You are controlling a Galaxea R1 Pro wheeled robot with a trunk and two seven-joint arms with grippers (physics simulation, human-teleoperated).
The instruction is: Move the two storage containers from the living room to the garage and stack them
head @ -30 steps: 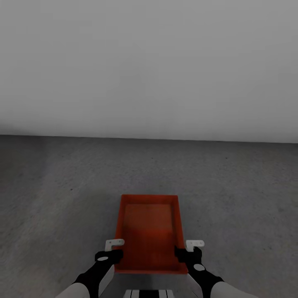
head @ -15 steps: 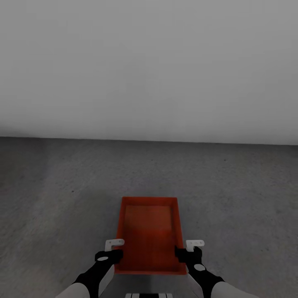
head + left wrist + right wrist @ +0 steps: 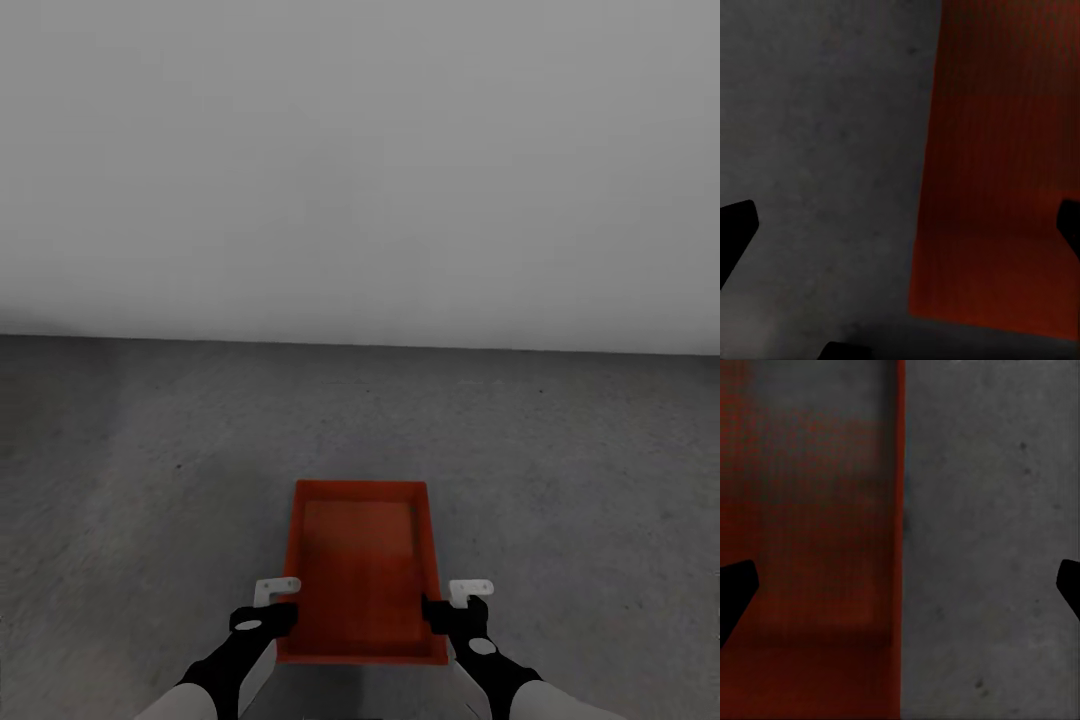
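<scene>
A plain pale grey wall (image 3: 360, 160) takes up the upper half of the head view, meeting the dark grey mottled floor (image 3: 150, 470) along a straight line across the middle of the frame. The concrete around the robot shows only faint specks and blotches.

One orange-red bin (image 3: 362, 570) sits in the lower centre of the head view, its long axis running away from the camera and its open top facing up. Whether it rests on the floor or hangs just above it cannot be told.

The left end effector (image 3: 272, 606) is at the bin's left long wall near the corner closest to the robot, and the right end effector (image 3: 452, 606) is at the right long wall at the matching spot. Each straddles its wall, one finger inside and one outside. In the left wrist view the bin (image 3: 997, 165) lies between the two dark fingertips (image 3: 735, 232), with floor (image 3: 817, 150) beside it; the right wrist view shows the bin (image 3: 810, 532) and floor (image 3: 990, 532) likewise between the fingers (image 3: 733, 589). Both sets of jaws stand spread wide around the walls, and whether they actually press the plastic cannot be told.
</scene>
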